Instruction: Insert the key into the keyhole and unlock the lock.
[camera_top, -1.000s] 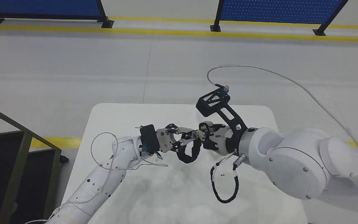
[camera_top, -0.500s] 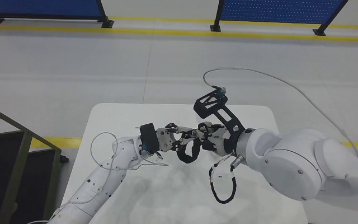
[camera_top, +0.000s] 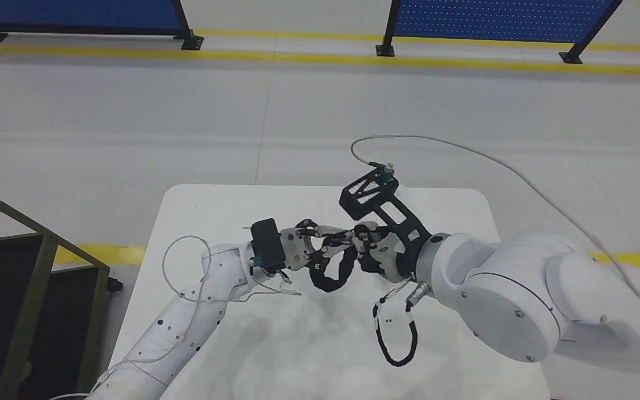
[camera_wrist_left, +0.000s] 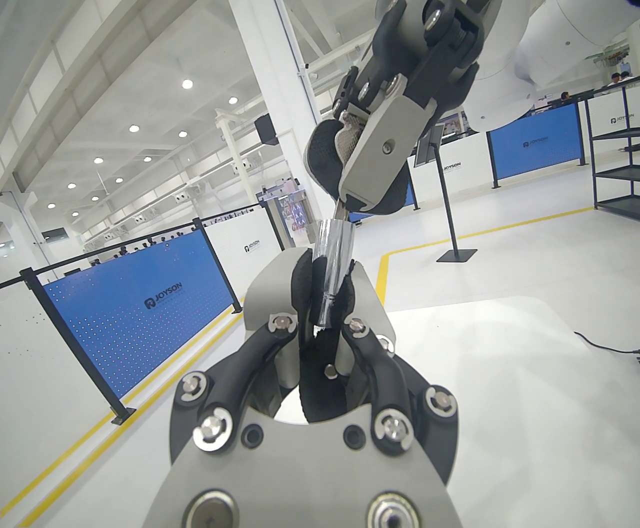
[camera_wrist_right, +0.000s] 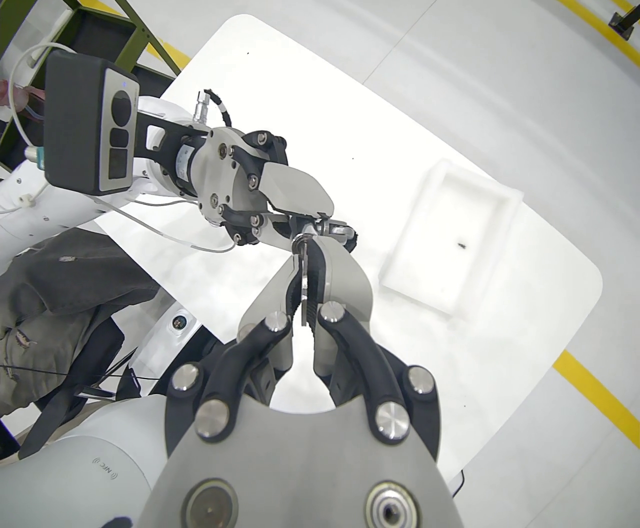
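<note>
over white table (camera_top: 215, 210) by blue barriers (camera_top: 90, 15), left pincer (camera_wrist_left: 327, 272) pinches lock (camera_wrist_left: 331, 250), right pincer (camera_wrist_right: 310, 250) key (camera_wrist_right: 303, 285).

We count one lock (camera_wrist_left: 330, 272), one key (camera_wrist_right: 303, 285), a left gripper (camera_wrist_left: 325, 295) and a right gripper (camera_wrist_right: 307, 270), so two in all, one white tray (camera_wrist_right: 440, 260), one table (camera_wrist_right: 300, 125), two blue barriers (camera_top: 90, 15) (camera_top: 500, 18) on the floor beyond
</note>
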